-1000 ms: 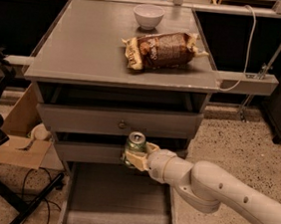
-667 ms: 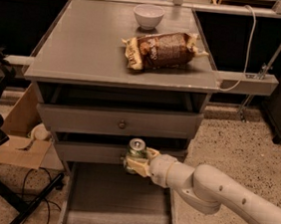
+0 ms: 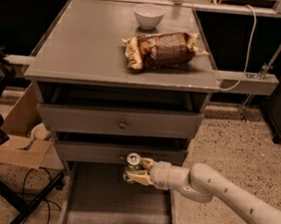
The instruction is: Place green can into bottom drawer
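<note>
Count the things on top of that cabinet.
2: a white bowl at the back, a brown bag before it. The gripper holds the green can below, over the bottom drawer.

Coming down little by little in front of the grey cabinet (image 3: pixel 119 72), with the green can (image 3: pixel 133 160) kept upright and clamped in the gripper (image 3: pixel 135 171). Leaving the dark gap above the lower knobbed drawer front (image 3: pixel 91 151), the place of the silver top one second ago. Now passing before that front, with the green body hanging over the back part of the open bottom drawer (image 3: pixel 120 207). Getting nearer to the drawer floor, not touching it yet. Bringing the pale wrist and forearm (image 3: pixel 222 190) down slightly as well, reaching in from the right side.
</note>
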### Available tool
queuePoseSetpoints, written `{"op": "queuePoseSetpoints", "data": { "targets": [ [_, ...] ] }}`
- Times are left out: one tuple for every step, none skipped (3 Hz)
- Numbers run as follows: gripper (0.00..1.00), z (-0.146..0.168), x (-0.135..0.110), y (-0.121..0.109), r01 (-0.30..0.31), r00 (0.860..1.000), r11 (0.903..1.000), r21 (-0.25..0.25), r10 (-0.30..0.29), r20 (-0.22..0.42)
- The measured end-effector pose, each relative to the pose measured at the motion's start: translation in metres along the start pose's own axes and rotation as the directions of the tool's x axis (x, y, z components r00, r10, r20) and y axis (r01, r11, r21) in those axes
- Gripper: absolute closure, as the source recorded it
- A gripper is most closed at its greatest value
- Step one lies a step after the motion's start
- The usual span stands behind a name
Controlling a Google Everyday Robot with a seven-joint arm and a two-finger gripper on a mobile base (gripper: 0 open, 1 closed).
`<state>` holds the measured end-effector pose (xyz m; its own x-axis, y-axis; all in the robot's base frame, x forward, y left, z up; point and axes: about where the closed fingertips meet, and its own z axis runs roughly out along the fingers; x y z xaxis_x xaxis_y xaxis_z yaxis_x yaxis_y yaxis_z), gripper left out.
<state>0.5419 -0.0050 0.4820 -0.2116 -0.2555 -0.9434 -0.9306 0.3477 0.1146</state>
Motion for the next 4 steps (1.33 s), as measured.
{"op": "queuePoseSetpoints", "data": {
  "targets": [
    [1.0, 0.019, 0.025, 0.003, 0.035, 0.999, 0.9928, -0.115, -0.034, 0.008],
    [1.0, 0.023, 0.027, 0.005, 0.039, 0.999, 0.9885, -0.146, -0.037, 0.016],
    [1.0, 0.023, 0.027, 0.005, 0.039, 0.999, 0.9885, -0.146, -0.037, 0.016],
    [1.0, 0.053, 0.079, 0.012, 0.022, 1.0, 0.9786, -0.205, -0.026, -0.017]
  ]
}}
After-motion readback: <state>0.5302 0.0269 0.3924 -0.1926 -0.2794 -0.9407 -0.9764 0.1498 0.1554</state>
